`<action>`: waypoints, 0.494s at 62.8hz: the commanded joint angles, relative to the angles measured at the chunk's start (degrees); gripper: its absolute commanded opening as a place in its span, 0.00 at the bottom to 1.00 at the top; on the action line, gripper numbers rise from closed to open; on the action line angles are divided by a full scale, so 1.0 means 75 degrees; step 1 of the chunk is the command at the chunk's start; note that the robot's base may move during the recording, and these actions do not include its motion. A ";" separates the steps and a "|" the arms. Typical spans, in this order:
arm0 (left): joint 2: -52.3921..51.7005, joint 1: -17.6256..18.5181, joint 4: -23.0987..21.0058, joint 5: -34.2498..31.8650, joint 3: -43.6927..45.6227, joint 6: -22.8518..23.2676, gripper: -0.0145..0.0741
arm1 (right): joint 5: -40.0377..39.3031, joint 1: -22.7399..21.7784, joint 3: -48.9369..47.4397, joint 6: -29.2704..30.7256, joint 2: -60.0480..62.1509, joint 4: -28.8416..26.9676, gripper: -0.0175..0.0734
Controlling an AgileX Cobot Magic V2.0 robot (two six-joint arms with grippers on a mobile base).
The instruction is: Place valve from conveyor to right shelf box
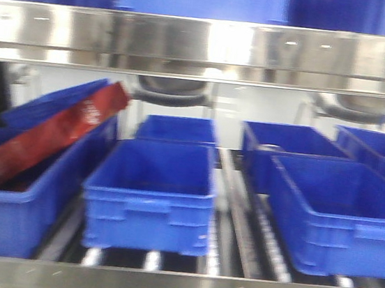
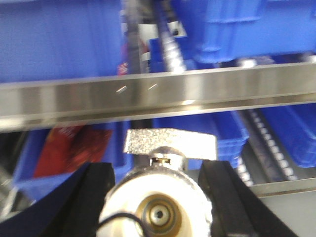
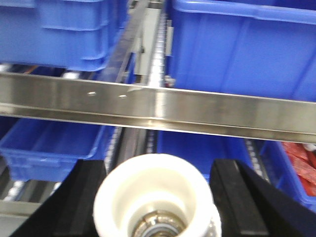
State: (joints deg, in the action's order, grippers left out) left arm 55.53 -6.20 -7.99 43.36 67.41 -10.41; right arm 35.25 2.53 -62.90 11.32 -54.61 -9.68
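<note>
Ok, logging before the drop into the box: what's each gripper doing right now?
Left gripper: closed on the silver-handled valve.
Right gripper: closed on the white-bodied valve.

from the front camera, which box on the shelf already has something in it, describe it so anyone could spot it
Find the steel shelf and look at the tier of blue boxes on rollers between its two shiny rails. Take the box at the far left of the view. It alone shows a long red packet leaning out over its rim.

Blue is seen on the boxes, mirror-silver on the shelf, red on a packet, cream-white on the valves.
</note>
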 commanded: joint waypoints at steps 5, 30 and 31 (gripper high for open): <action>-0.0053 0.0040 -0.0048 -0.0374 0.0118 0.0046 0.04 | -0.0553 0.0002 -0.0144 0.0039 0.0079 0.0006 0.02; -0.0053 0.0040 -0.0048 -0.0374 0.0118 0.0046 0.04 | -0.0567 0.0002 -0.0144 0.0039 0.0079 0.0006 0.02; -0.0053 0.0040 -0.0048 -0.0374 0.0118 0.0046 0.04 | -0.0567 0.0002 -0.0144 0.0039 0.0079 0.0006 0.02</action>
State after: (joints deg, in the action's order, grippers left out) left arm 55.53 -6.20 -8.11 43.36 67.41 -10.41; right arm 35.25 2.53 -62.90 11.32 -54.61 -9.67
